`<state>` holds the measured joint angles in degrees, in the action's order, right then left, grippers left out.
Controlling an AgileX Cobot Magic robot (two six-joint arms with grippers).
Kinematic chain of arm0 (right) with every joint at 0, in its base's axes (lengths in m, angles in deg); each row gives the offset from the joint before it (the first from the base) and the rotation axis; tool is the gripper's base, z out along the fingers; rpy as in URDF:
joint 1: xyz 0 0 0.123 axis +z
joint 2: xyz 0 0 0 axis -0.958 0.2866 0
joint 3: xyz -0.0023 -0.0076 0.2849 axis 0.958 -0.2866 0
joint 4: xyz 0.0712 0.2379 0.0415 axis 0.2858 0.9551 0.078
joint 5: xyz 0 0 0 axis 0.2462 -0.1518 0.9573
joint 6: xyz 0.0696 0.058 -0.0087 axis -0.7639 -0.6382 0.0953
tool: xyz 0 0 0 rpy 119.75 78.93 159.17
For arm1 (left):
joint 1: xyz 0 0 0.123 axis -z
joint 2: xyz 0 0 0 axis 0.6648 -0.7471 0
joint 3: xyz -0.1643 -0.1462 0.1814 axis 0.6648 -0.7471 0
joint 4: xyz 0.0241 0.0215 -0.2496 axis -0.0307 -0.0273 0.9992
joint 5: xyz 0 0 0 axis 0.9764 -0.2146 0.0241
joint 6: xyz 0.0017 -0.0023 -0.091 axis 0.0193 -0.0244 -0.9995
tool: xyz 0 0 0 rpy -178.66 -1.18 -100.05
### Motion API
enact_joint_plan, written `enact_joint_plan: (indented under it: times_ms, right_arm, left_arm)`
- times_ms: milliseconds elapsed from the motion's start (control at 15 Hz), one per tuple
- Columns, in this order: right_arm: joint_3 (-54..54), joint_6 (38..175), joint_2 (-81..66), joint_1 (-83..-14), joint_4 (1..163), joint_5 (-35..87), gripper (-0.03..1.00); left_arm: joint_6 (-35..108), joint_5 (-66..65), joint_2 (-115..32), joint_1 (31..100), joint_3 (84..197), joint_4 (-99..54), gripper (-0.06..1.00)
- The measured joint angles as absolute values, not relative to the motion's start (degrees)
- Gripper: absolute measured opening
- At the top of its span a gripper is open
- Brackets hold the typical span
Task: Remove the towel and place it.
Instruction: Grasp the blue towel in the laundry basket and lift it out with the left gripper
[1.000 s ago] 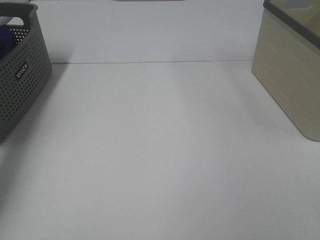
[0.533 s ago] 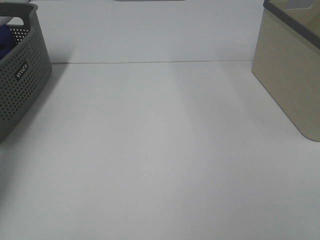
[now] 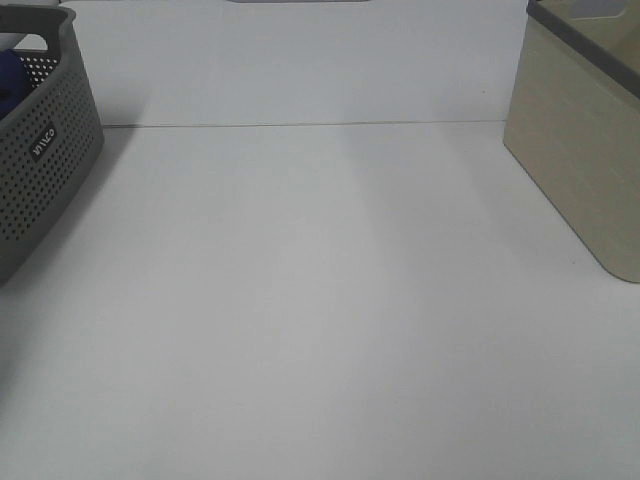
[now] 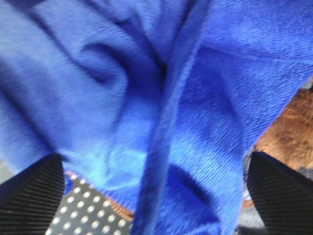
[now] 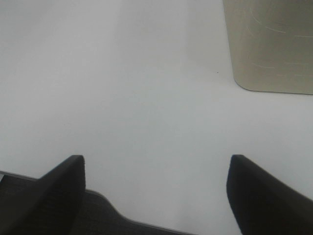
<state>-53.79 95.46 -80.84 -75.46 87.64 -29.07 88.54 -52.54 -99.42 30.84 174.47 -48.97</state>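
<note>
White table (image 3: 320, 330) — grey perforated basket (image 3: 45, 160) holds the blue towel (image 4: 122, 98), crumpled.

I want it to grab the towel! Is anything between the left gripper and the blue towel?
Nothing visible is in the way. The left gripper is open right at the blue towel, whose folds fill the view between its jaws, inside the grey perforated basket.

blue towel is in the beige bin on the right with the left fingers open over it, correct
Wrong bin. The exterior high view shows the towel in the grey perforated basket on the left, not the beige bin on the right. The left fingers are open over it, as you said.
</note>
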Motion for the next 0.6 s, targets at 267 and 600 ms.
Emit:
enact_joint_plan:
  times_ms: [267, 600]
  right_arm:
    - [-53.8, 95.5, -80.8, -75.5, 87.6, -29.1, 0.78]
    - [-53.8, 95.5, -80.8, -75.5, 87.6, -29.1, 0.78]
  left_arm:
    - [88.1, -52.7, -100.0, 30.8, 174.9, -49.3, 0.3]
    - [86.0, -52.8, -99.2, 30.8, 175.2, -49.3, 0.0]
